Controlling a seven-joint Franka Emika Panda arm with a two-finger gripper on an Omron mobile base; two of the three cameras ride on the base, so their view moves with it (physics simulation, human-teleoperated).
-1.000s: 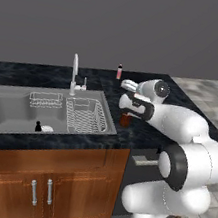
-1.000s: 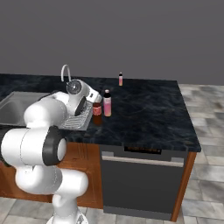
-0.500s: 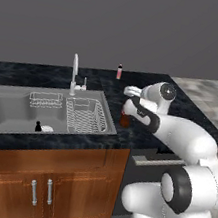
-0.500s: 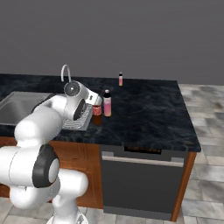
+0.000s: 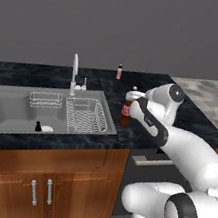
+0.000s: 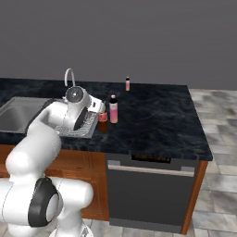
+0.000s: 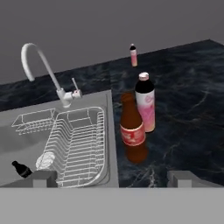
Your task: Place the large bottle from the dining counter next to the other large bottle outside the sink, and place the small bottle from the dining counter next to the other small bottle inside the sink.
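Observation:
The large bottle (image 7: 132, 131), dark brown with a red label, stands upright on the black counter just right of the sink (image 7: 17, 140). The other large bottle (image 7: 145, 103), pale with a dark cap, stands right behind it, close beside. My gripper (image 7: 113, 178) is open and holds nothing, a short way back from the brown bottle. From the base views the brown bottle (image 5: 126, 111) (image 6: 102, 122) sits just past my gripper (image 5: 135, 103) (image 6: 98, 110). The other small bottle (image 7: 22, 169) (image 5: 38, 127), tiny and black, lies in the basin. The small bottle (image 7: 133, 55) (image 5: 119, 72), pinkish, stands at the counter's back.
A wire dish rack (image 7: 78, 144) (image 5: 87, 115) fills the sink's right side, with a tall curved faucet (image 7: 39, 61) (image 5: 75, 69) behind it. The black counter (image 6: 157, 115) stretches to the right. Wood cabinets (image 5: 42, 180) and a dishwasher front (image 6: 148, 194) lie below.
My arm has drawn back and its elbow has swung down to the right while the open hand stayed near the brown bottle. Neither of the two large bottles has moved.

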